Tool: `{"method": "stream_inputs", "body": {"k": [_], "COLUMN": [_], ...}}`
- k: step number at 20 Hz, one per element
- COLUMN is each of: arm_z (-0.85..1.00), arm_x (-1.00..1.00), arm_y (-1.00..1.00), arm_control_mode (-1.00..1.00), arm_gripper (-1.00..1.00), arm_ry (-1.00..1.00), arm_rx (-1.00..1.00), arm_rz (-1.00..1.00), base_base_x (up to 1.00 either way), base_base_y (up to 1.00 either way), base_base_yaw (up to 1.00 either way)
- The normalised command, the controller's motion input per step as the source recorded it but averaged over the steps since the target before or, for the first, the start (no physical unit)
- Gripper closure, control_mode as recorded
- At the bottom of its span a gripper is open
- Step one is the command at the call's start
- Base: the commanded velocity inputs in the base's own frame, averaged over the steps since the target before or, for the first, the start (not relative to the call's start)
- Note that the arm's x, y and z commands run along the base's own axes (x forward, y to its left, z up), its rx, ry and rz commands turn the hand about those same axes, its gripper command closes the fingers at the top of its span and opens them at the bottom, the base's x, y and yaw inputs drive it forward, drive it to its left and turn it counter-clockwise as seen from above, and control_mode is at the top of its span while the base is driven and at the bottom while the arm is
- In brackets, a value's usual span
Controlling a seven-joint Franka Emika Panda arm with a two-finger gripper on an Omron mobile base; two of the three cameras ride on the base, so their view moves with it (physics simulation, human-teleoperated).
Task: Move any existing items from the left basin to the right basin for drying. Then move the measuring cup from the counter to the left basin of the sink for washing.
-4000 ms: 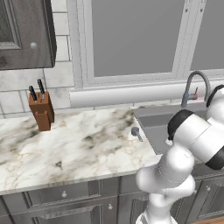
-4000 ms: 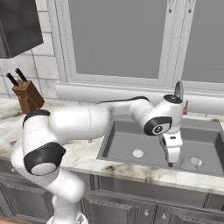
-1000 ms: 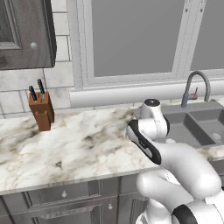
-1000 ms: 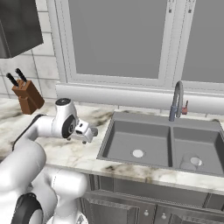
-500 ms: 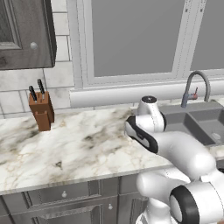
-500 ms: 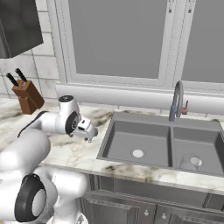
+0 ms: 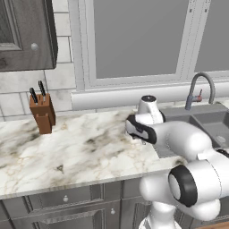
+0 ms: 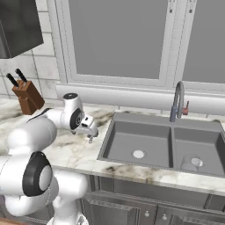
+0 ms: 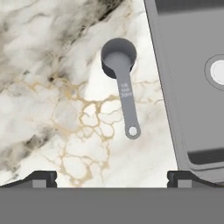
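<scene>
The measuring cup, small and grey with a thin straight handle, lies on the white marble counter just left of the sink rim. My gripper hangs above it, open, with the cup's handle end pointing toward the gap between the fingers. From the right base view the gripper hovers low over the counter beside the left basin. The see-through round item rests in the right basin by its pale drain. The left basin holds nothing but its drain.
A tall arched faucet stands behind the sink's divider. A brown knife block sits far left against the tiled wall. My own arm arches over the sink's left edge. A window sill runs behind the counter.
Four seconds ago the gripper was beside the see-through item in the right basin; that item still lies there. The arm has swung left to the counter and settled over the measuring cup, open.
</scene>
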Motion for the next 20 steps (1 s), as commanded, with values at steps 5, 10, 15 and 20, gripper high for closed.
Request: {"method": "stream_inputs", "body": {"k": [5, 10, 15, 20], "arm_z": [-0.17, -0.18, -0.18, -0.18], "arm_x": [0.24, 0.21, 0.20, 0.20], "arm_y": [0.00, -0.01, -0.04, -0.05], "arm_control_mode": [-1.00, -1.00, -1.00, -1.00], "arm_gripper": [-1.00, -1.00, -1.00, -1.00], "arm_ry": [0.02, 0.02, 0.02, 0.01], "arm_rx": [0.00, 0.00, 0.00, 0.00], "arm_rz": [0.00, 0.00, 0.00, 0.00], "base_base_x": [0.00, 0.00, 0.00, 0.00], "base_base_y": [0.00, 0.00, 0.00, 0.00], "base_base_yaw": [0.00, 0.00, 0.00, 0.00]}}
